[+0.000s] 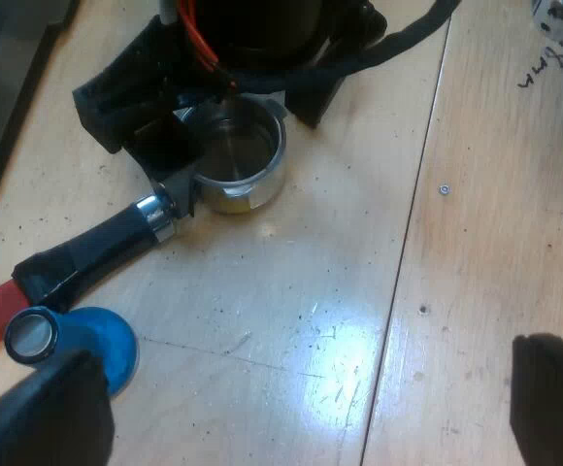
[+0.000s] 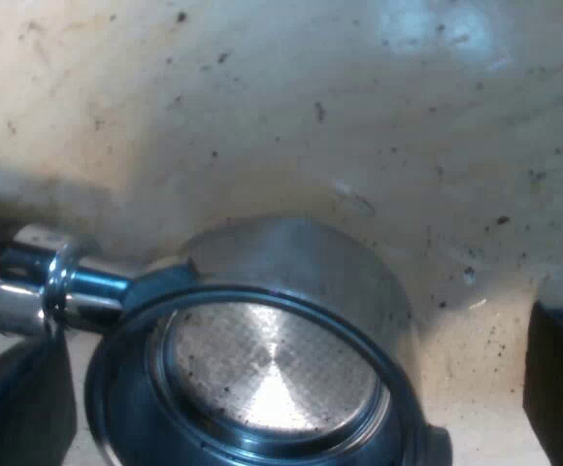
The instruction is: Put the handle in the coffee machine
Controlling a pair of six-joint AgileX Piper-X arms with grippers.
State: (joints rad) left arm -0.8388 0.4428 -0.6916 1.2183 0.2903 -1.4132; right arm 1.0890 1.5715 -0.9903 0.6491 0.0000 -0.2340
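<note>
Left tool (image 1: 306, 379) gapes empty near blue tamper (image 1: 92, 342), while right tool (image 2: 291, 374) spreads wide astride metal holder (image 1: 241, 146).

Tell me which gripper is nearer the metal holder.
Right. The right gripper sits low over the metal holder, its fingers either side of the basket. The left gripper hovers above the table, apart from the holder, near the blue tamper.
</note>
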